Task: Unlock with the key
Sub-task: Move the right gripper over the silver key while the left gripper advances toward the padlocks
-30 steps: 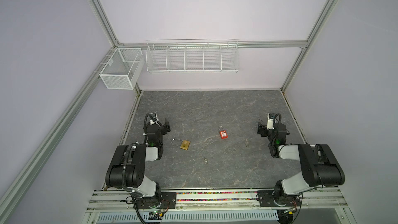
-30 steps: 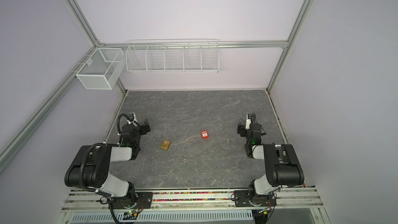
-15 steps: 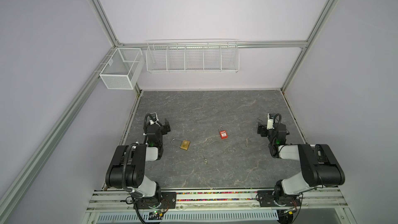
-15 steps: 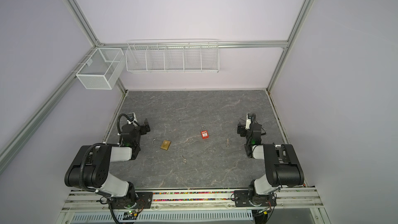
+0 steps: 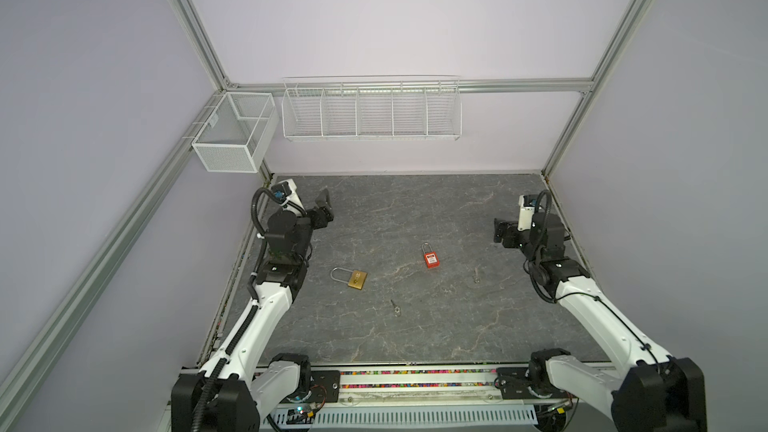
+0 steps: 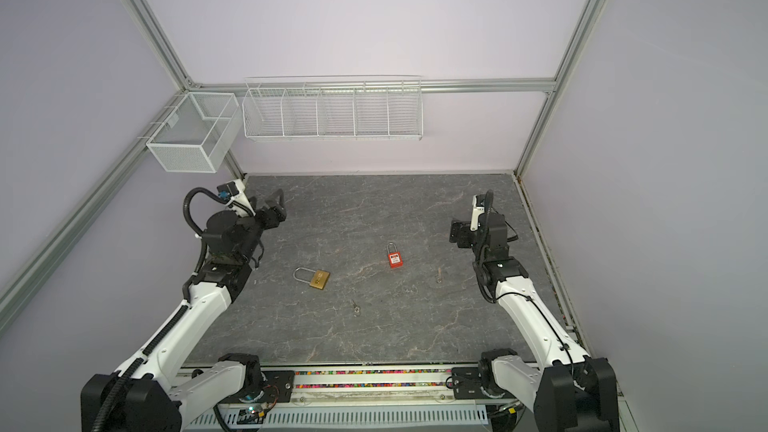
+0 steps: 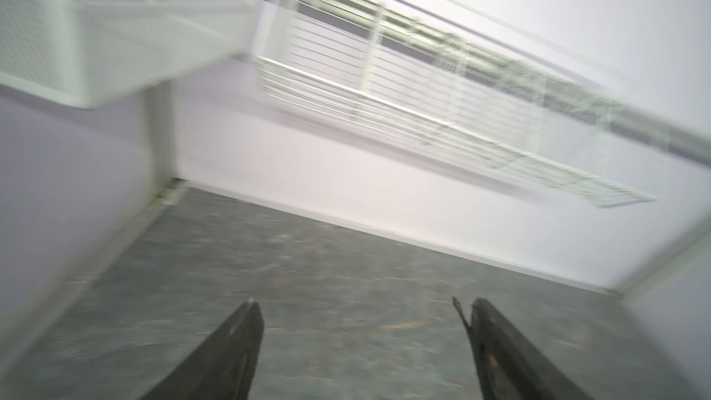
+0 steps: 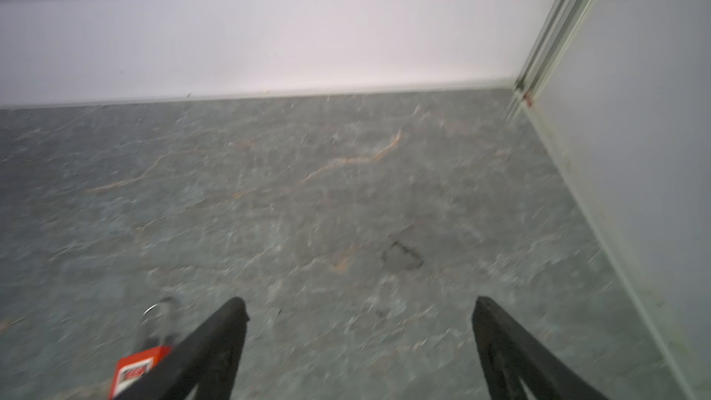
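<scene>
- The left claw is open: in the left wrist view its two dark fingers stand wide apart with only bare desk between them. That view is blurred.
- In a top view the left claw sits at the left of the frame, near the desk's far left corner, lifted and pointing toward the back wall. It is well apart from every lock and key.
- The right claw is also open, its fingers spread with nothing between them.
- In both top views the right claw is at the right of the frame, near the right wall and facing toward the back wall.
- The desk is grey with a marbled pattern.
- A red padlock lies flat a little right of the frame's middle, with its shackle toward the back wall. In the right wrist view its red body shows just beside one finger, not between the two.
- A brass padlock lies left of centre, its long shackle pointing toward the left arm.
- A small key lies alone below the middle of the frame, between and nearer than the two padlocks.
- A second key lies right of the red padlock, near the right arm and touching nothing.
- A white wire rack and a mesh box hang on the walls in the upper part of the frame.
</scene>
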